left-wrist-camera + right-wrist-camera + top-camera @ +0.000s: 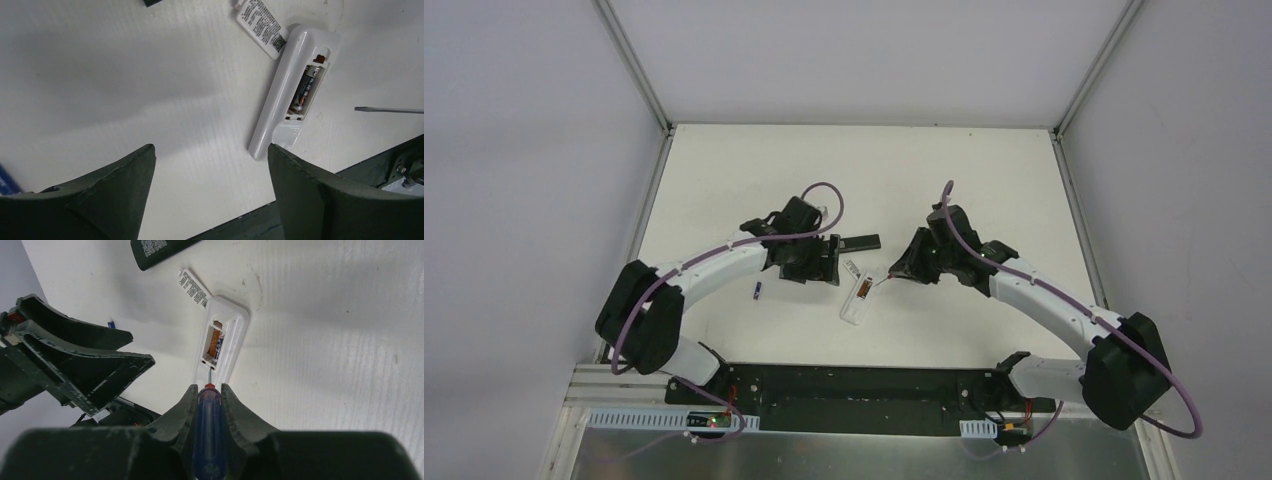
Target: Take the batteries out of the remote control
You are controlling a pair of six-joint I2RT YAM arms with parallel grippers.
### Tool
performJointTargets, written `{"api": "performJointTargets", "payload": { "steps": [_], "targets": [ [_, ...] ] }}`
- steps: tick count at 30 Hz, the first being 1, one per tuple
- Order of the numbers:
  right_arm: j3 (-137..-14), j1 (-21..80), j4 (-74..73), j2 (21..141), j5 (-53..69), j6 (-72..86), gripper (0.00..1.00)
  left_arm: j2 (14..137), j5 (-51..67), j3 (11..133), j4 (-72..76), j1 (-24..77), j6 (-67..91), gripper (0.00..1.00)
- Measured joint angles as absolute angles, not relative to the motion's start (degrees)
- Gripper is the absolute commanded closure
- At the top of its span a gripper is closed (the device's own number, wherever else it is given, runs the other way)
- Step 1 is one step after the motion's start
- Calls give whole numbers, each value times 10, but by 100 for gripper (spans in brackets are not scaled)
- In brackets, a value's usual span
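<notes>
1. The left gripper (210,170) hangs over the bare white table (724,180). Its jaws stand wide apart with nothing between them.
2. The right gripper (207,388) is clamped tight on the blue handle of a screwdriver (207,435). The thin shaft points at the near end of the open battery bay. Whether the tip touches the casing cannot be told.
3. The white remote (860,297) lies back-up near the middle of the table, between the two grippers and slightly closer to the near edge than they are.
4. Its battery bay is uncovered, and a cell (306,86) with an orange and dark wrap sits inside. No second one lies beside it.
5. The battery cover (261,22), label side up, lies flat just beside the far end of the white remote.
6. A loose blue cell (758,291) lies on the table on the left-edge side of the left gripper, well apart from the white remote.
7. A black remote (862,242) lies beyond the white one, toward the far edge, close to the left gripper.
</notes>
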State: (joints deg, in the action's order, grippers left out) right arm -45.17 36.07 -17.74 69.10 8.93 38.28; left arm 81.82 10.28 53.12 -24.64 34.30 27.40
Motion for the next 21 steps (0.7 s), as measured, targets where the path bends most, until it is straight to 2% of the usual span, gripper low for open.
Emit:
{"api": "performJointTargets", "payload": {
  "steps": [9, 21],
  "targets": [
    [-490, 401, -206, 744, 46, 381, 100, 927, 103, 559, -190, 413, 334, 32],
    [-505, 419, -213, 775, 22, 384, 100, 938, 100, 560, -161, 424, 369, 39]
  ]
}}
